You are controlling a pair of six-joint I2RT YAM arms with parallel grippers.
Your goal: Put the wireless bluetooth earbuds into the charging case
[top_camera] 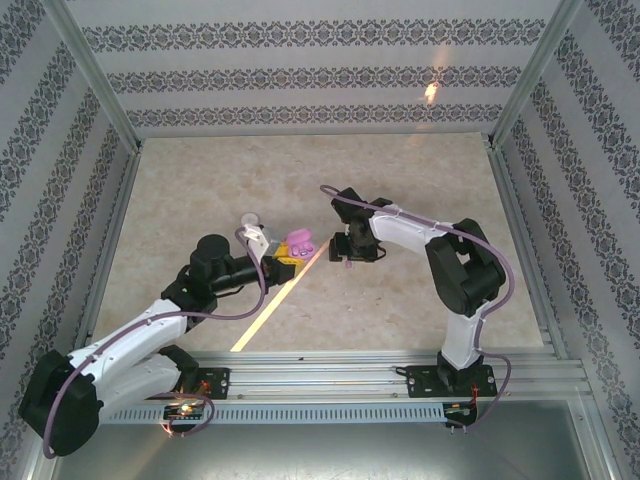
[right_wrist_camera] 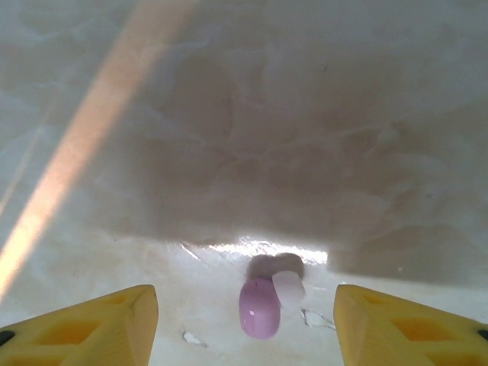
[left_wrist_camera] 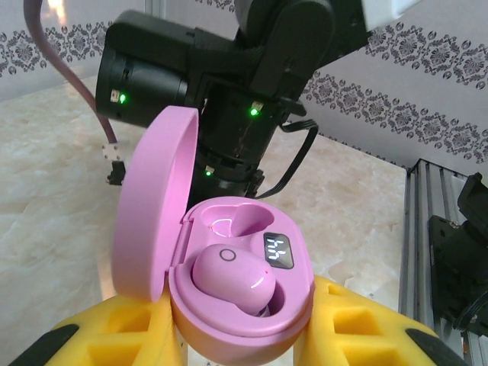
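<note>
My left end effector (left_wrist_camera: pixel 239 335) is closed on the charging case (left_wrist_camera: pixel 297 301). Its yellow fingers (left_wrist_camera: pixel 114 335) press against both sides of the pink body at the bottom of the left wrist view. The case is held up off the bench (right_wrist_camera: pixel 305 114), and in the overhead view it sits a little left of centre.

The lid (left_wrist_camera: pixel 152 213) stands open, hinged up to the left of the frame. One pink-purple seated earbud (left_wrist_camera: pixel 232 278) fills the nearer well. The farther well (left_wrist_camera: pixel 229 221) behind it is bare and shiny. A small display (left_wrist_camera: pixel 278 250) on the right of the case face shows lit white digits.

My right end effector (right_wrist_camera: pixel 244 324) is partly open and holds nothing. Its two yellow fingers (right_wrist_camera: pixel 99 320) sit in the lower left and lower right corners of the right wrist view, well apart. Between them, low in the frame and a little right of centre, a loose purple earbud (right_wrist_camera: pixel 259 307) lies on the bench, clear of both fingers.

A whitish piece (right_wrist_camera: pixel 288 288) touches its upper right side. The picture is soft there, so it may be a second earbud or part of the purple one; I cannot tell which.

A streak of warm light (right_wrist_camera: pixel 84 152) runs diagonally across the left of that view.
</note>
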